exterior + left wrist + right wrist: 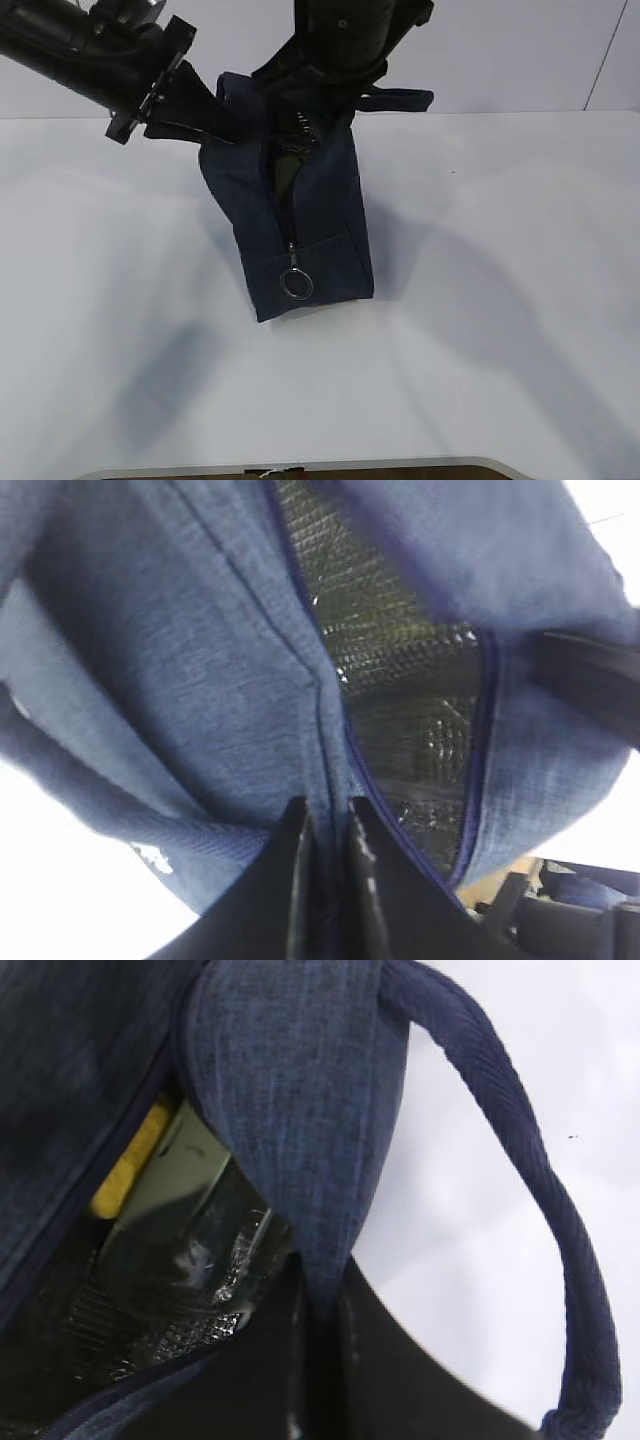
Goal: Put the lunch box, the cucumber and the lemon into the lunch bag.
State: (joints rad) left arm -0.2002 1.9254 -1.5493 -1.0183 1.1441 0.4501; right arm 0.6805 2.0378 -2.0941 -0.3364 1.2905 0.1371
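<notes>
Left gripper (325,880): jaws nipped tight on a fold of the boxy dark navy fabric lunch bag (300,215), at the left lip of its zipper mouth, likely to keep it spread. Dark foil lining (400,670) shows between. Right gripper (315,1360): clamped narrow on the opposite lip beside the loop handle (520,1150). Small bright yellow lemon (130,1155) lies inside the bag; box, cucumber not discernible.
</notes>
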